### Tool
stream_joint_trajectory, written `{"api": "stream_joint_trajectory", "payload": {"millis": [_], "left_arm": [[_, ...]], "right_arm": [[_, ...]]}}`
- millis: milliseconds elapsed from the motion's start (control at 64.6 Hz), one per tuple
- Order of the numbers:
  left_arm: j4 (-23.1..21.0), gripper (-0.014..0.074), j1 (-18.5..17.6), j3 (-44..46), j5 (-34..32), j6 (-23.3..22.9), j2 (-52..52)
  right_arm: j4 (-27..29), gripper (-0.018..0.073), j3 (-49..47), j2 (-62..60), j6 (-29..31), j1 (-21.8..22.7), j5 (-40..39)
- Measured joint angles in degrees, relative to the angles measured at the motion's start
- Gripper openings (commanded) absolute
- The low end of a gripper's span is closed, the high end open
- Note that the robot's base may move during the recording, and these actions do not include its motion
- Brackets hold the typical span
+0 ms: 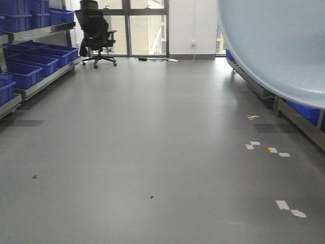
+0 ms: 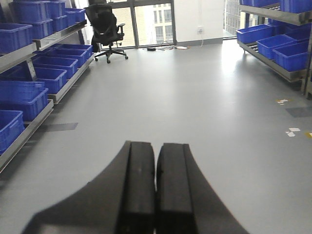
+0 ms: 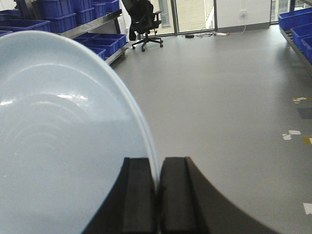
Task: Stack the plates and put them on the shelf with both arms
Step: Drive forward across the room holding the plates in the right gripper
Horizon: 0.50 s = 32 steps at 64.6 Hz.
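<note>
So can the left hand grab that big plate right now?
Probably not yet. The left hand is shut and faces bare floor, with no plate in its view; the plate is pinched at its rim by the right hand.

I'm mostly staring at a big stretch of grey floor (image 1: 152, 152) here. A black office chair (image 1: 96, 33) is parked up by the windows (image 1: 144, 25), and some cables (image 1: 160, 59) lie on the floor just right of it. There are blue crates (image 1: 30, 63) in rows down the left side and a second batch (image 2: 273, 44) down the right. A few scraps of white tape (image 1: 269, 149) are stuck to the floor on the right.
</note>
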<state>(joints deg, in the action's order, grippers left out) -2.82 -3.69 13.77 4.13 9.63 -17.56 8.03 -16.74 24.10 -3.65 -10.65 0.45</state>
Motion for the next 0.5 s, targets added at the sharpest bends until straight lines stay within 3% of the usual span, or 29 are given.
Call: {"api": "stream_joint_trajectory", "payload": {"millis": [496], "left_arm": [[0.00,0.0080,0.00,0.00,0.00,0.00,0.00]], "right_arm": [[0.00,0.0048,0.00,0.00,0.00,0.00,0.10]]}}
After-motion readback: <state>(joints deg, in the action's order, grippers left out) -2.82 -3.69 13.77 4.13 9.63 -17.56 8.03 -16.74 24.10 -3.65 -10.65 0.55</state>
